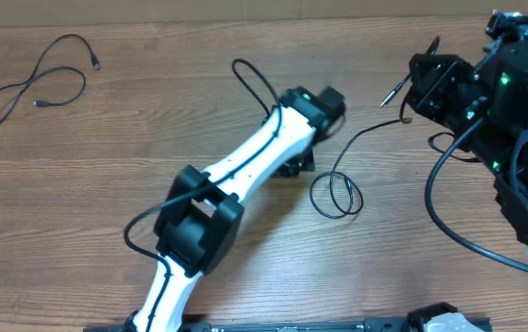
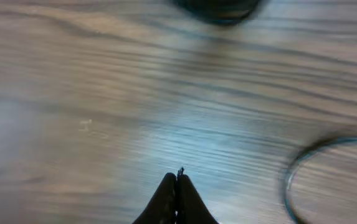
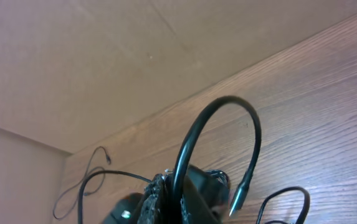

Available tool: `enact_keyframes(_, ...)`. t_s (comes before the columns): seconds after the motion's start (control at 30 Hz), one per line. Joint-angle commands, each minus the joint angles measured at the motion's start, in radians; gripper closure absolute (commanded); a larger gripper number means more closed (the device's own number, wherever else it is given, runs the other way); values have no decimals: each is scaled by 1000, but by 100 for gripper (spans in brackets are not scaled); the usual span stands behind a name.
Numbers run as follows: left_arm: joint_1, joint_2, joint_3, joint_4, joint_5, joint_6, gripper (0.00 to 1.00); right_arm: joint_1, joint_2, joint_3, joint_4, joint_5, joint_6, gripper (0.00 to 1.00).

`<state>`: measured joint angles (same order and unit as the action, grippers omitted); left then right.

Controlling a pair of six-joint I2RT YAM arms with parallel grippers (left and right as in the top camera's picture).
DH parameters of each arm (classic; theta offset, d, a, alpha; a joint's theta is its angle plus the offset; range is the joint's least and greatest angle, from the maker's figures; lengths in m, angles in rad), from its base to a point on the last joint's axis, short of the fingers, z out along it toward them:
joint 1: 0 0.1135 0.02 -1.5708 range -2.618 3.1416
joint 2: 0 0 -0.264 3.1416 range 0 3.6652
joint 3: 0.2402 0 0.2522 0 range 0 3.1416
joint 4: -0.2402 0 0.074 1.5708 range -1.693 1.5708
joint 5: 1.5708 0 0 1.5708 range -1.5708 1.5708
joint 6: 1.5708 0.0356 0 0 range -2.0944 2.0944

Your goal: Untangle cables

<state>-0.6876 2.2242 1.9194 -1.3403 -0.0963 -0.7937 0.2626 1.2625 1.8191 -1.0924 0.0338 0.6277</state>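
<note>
One cable [image 1: 38,78] lies loose at the far left of the table, apart from the rest. A second cable [image 1: 337,195] forms a small loop at the centre and runs up towards my right gripper [image 1: 413,100]. In the right wrist view that gripper [image 3: 177,183] is shut on this cable [image 3: 228,106], which arches over it and hangs down to its plug end [image 3: 237,199]. My left gripper [image 2: 177,180] is shut just above the wood, with nothing visibly between its fingers. The cable loop [image 2: 293,171] lies to its right, apart from it.
The white left arm [image 1: 245,161] stretches diagonally from the front edge to the table's middle. The black right arm [image 1: 494,101] fills the right side, trailing its own thick wires [image 1: 439,207]. The far cable [image 3: 94,163] also shows in the right wrist view.
</note>
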Motion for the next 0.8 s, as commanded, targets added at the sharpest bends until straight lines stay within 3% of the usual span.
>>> enact_keyframes(0.0, 20, 6, 18, 65, 319, 154, 95, -24, 3, 21, 10, 13, -6, 94)
enact_keyframes(0.03, 15, 7, 16, 76, 319, 153, 92, -27, 6, 21, 9, 8, -6, 94)
enact_keyframes(0.13, -20, 13, 3, 101, 296, 151, 53, -29, 16, 21, 7, -11, -6, 94)
enact_keyframes(0.17, -34, 17, -8, 112, 290, 151, 48, -29, 19, 21, 7, -12, -6, 94)
enact_keyframes(0.23, -58, 29, -21, 119, 266, 121, 47, -29, 26, 21, 7, -12, -6, 94)
enact_keyframes(0.33, -77, 64, -34, 128, 219, 45, 55, -29, 32, 21, 8, -12, -6, 94)
enact_keyframes(0.77, -90, 224, -34, 205, 256, 0, 60, -29, 32, 21, 13, -9, -7, 93)
